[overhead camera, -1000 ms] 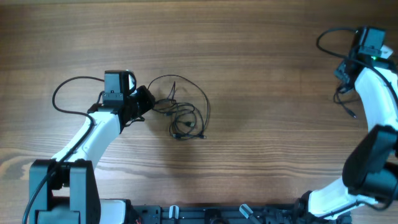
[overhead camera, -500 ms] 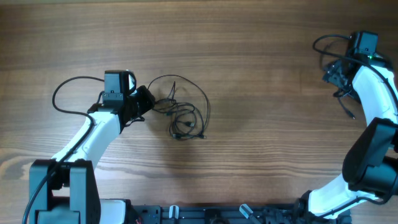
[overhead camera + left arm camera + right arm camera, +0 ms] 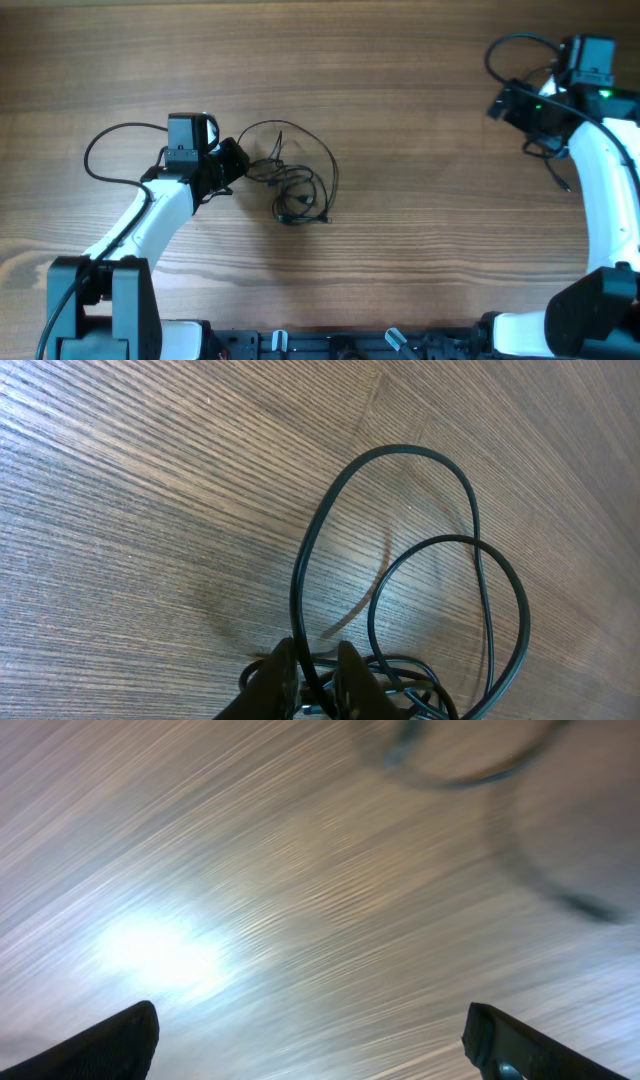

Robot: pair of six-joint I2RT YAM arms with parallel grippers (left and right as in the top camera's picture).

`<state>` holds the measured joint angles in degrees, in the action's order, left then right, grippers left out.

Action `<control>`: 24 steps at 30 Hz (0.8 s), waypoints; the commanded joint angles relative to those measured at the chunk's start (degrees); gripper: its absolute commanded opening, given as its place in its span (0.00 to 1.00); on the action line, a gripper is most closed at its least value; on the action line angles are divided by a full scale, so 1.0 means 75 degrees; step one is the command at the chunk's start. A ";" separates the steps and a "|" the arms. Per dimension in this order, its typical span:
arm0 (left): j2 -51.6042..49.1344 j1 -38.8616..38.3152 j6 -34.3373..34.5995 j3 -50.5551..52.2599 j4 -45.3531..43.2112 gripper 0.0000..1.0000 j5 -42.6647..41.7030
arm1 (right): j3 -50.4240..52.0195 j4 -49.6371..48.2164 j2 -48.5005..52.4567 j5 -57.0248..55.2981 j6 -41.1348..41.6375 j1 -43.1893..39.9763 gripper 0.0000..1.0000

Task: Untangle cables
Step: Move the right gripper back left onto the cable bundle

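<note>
The cables [image 3: 297,188] lie bunched in loose black loops left of the table's middle. My left gripper [image 3: 236,160] sits at the bundle's left edge. In the left wrist view this gripper [image 3: 318,678] is shut on one strand of the cables [image 3: 300,575], which loops up and away over the wood. My right gripper [image 3: 497,105] hovers far off at the upper right, jaws wide open and empty. Its wrist view is blurred: the right gripper [image 3: 315,1045] shows only wood between the fingertips [image 3: 115,1042]. One more thin cable [image 3: 562,178] lies by the right arm.
The left arm's thicker black wire [image 3: 100,150] arcs out to its left. The right arm's own wire [image 3: 515,50] loops near the top right corner. A dark rail [image 3: 330,345] runs along the near table edge.
My right gripper opened wide and swung leftward from the table's right edge, leaving a thin cable lying there. The left gripper and the bundle have not moved.
</note>
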<state>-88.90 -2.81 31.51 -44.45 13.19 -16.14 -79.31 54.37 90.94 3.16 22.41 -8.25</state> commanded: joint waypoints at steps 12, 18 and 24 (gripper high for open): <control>0.0055 -0.0026 -0.0143 0.0061 -0.0052 0.05 0.0070 | 0.0921 -0.0868 0.0609 0.1795 0.0291 0.2763 0.89; 0.0055 -0.0026 -0.0140 0.0061 -0.0052 0.05 0.0070 | 0.1035 -0.0921 0.0764 0.1862 0.0335 0.3745 0.11; 0.0055 -0.0026 -0.0140 0.0061 -0.0052 0.05 0.0070 | 0.1035 -0.1070 0.0959 0.1877 0.1116 0.4619 0.27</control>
<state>-88.90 -2.81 31.51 -44.45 12.99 -16.16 -72.03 47.24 96.42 16.29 26.87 23.31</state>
